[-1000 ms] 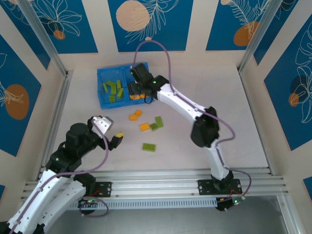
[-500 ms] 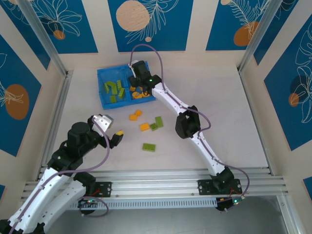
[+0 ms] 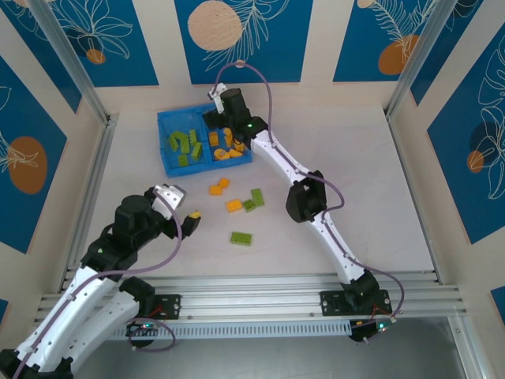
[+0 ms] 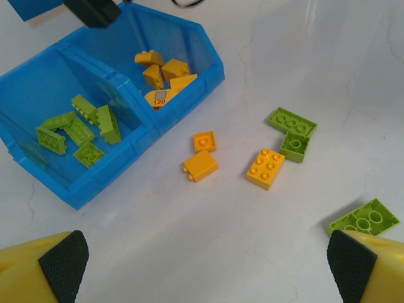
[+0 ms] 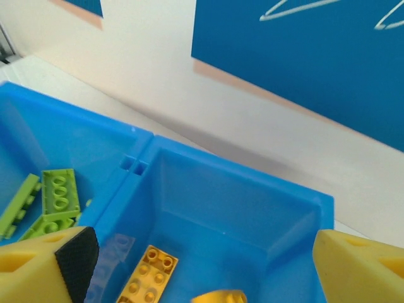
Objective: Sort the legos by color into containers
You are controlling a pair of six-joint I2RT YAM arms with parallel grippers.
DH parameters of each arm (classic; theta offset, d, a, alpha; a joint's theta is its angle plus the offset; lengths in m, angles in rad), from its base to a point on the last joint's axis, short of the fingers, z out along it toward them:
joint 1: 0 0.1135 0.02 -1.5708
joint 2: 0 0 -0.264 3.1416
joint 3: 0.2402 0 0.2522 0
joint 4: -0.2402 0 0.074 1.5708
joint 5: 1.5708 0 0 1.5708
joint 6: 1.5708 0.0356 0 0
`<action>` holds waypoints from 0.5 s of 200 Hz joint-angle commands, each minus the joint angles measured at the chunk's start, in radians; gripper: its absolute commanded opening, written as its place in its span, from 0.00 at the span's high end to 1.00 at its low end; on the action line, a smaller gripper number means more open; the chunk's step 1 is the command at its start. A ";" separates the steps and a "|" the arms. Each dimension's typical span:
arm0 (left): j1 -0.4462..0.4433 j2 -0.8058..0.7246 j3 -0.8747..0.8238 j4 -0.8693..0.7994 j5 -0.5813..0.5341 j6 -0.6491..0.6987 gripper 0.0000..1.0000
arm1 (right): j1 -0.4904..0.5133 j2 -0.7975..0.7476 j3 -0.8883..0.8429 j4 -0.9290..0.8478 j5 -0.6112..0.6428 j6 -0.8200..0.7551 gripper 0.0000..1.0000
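Your left gripper (image 3: 190, 222) hung wide open and empty above the table (image 3: 371, 174) near its near-left corner, nudged slightly rightward since the earlier frame. The blue tray (image 3: 162, 144) sat toward the far-left corner. Its left compartment held the lime green legos (image 3: 185, 147) and its right compartment the orange legos (image 3: 226, 147).

Your right gripper (image 3: 215, 120) was spread open with nothing between its fingers. It had moved level from above the right compartment to hover over that compartment's far wall.

On the table just in front of the tray, unmoved, lay an orange pair (image 3: 218, 187), a single orange brick (image 3: 234, 205), two green bricks (image 3: 254, 198) touching, and a flat green brick (image 3: 241, 238) nearest the near edge.
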 commanded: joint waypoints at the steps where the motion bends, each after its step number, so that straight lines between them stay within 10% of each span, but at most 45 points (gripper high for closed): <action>1: 0.005 0.008 -0.006 0.014 -0.018 -0.015 0.00 | 0.020 -0.220 -0.027 -0.079 -0.048 0.057 0.11; 100: -0.043 0.368 0.186 -0.078 0.051 -0.706 0.02 | 0.025 -1.160 -1.030 -0.441 -0.341 0.309 0.01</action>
